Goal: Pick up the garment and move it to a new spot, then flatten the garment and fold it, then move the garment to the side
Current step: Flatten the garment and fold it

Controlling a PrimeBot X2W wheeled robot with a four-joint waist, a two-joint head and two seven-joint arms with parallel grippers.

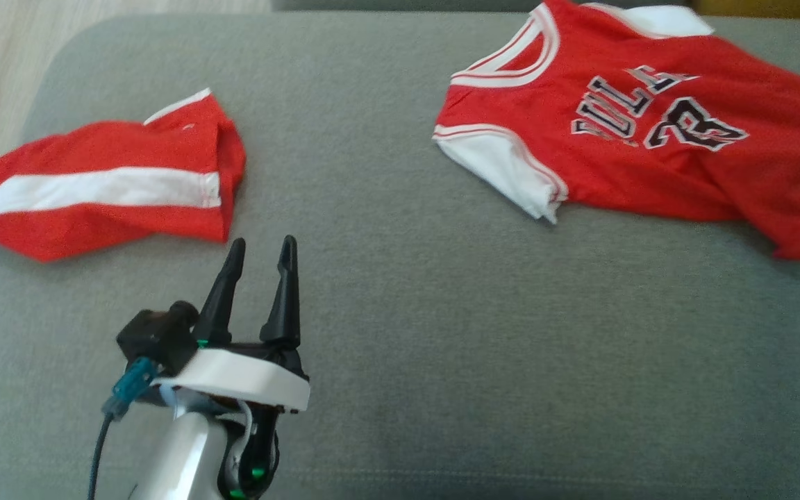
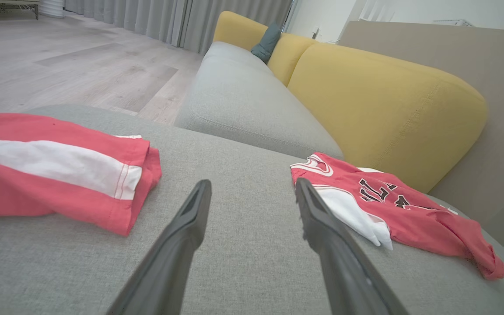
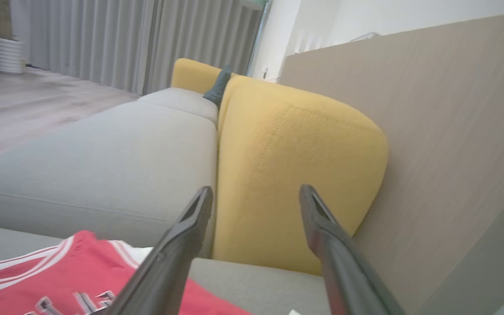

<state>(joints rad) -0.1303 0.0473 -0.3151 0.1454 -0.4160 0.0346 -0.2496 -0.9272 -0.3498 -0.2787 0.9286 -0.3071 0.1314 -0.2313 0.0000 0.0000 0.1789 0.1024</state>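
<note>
Left claw (image 1: pixel 262 244) hangs open and empty, shorts (image 1: pixel 101 191) just ahead-left; right claw (image 3: pixel 256 190) gapes empty, jersey (image 3: pixel 59 271) below its left finger.

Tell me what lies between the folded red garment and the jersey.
Bare grey cushion in the head view; the open left gripper sits just short of that stretch.

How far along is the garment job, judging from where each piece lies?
Looks done: the jersey lies free on the grey cushion. In hand: nothing; left gripper and right gripper are open and empty. Left: the jersey is rumpled, unfolded, not moved aside. The shorts lie apart, at the left.
</note>
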